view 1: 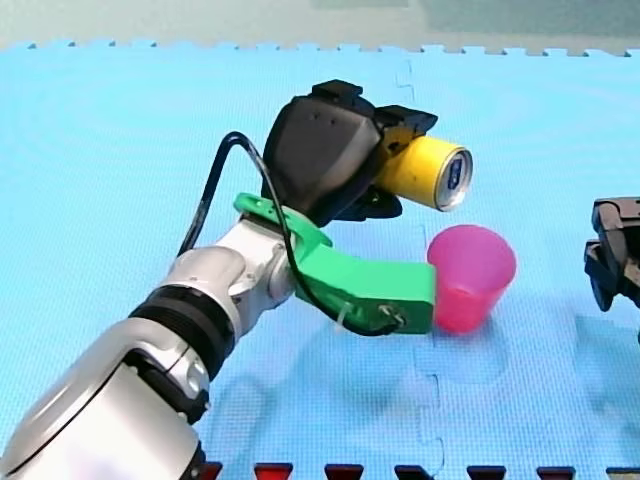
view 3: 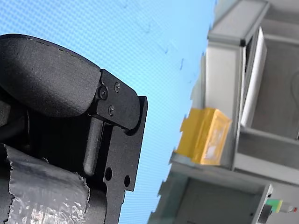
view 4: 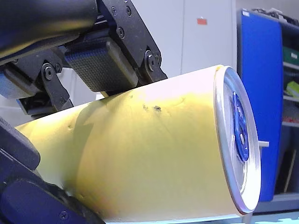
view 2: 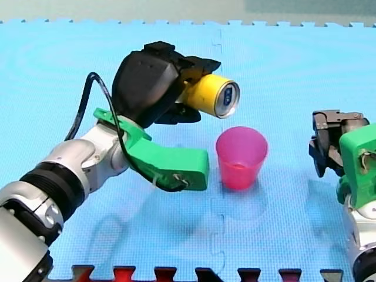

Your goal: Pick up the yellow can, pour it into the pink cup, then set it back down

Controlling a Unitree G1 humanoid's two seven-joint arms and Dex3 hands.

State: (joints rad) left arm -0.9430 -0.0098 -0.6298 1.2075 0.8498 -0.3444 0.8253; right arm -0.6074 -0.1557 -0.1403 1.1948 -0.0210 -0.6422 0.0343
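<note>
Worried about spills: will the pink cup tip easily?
Likely: the pink cup looks light, narrower at base than rim, and the left robot hand holds the yellow can above it. The foam mat may grip, favouring tipping over sliding.

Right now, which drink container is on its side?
The yellow metal can, held sideways by the left hand above the pink plastic cup, which stands upright on the blue foam mat. The right hand is apart, right of the cup.

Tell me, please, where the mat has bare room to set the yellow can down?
The blue mat is bare beyond the pink cup up to its far edge, and in the strip between cup and right hand. It is crowded left of the cup, where the left hand holds the yellow can and its green bracket sits close.
</note>
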